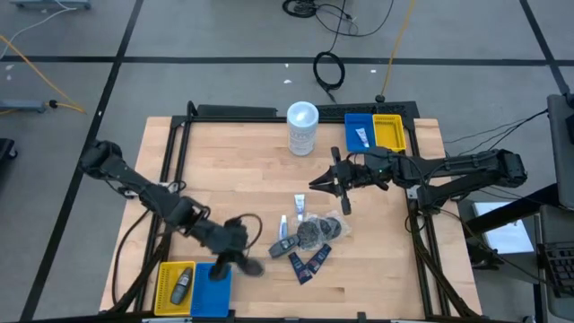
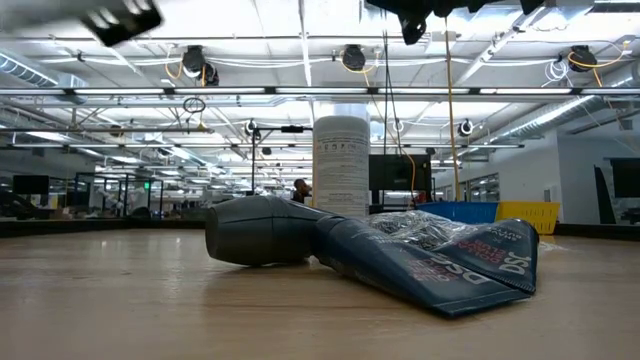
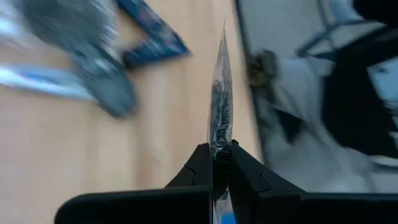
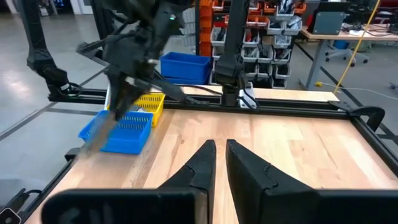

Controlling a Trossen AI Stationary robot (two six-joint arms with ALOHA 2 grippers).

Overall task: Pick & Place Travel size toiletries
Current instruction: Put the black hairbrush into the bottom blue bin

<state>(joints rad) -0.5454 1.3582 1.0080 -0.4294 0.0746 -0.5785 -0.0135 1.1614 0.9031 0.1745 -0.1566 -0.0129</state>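
The left gripper hangs above the near-left of the desk, just over the blue bin, jaws pinching a flat clear-wrapped sachet edge-on between them. Beside that blue bin sits a yellow bin with 1 dark grey mini bottle lying in it.

In the middle of the desk lies the remaining pile: 1 more grey bottle, 2 small white tubes, at least 2 round dark clear-wrapped packets and, as best I can count, 2 navy sachets fanned out close together. In the low view a grey bottle and a navy sachet lie touching.

The right gripper hovers over the desk between the pile and the far bins, holding nothing, jaws spread only by a narrow gap.

At the far edge stand 1 tall white canister, then a second blue bin holding 1 small white item, and a second yellow bin touching it. Cables trail on the floor beyond.
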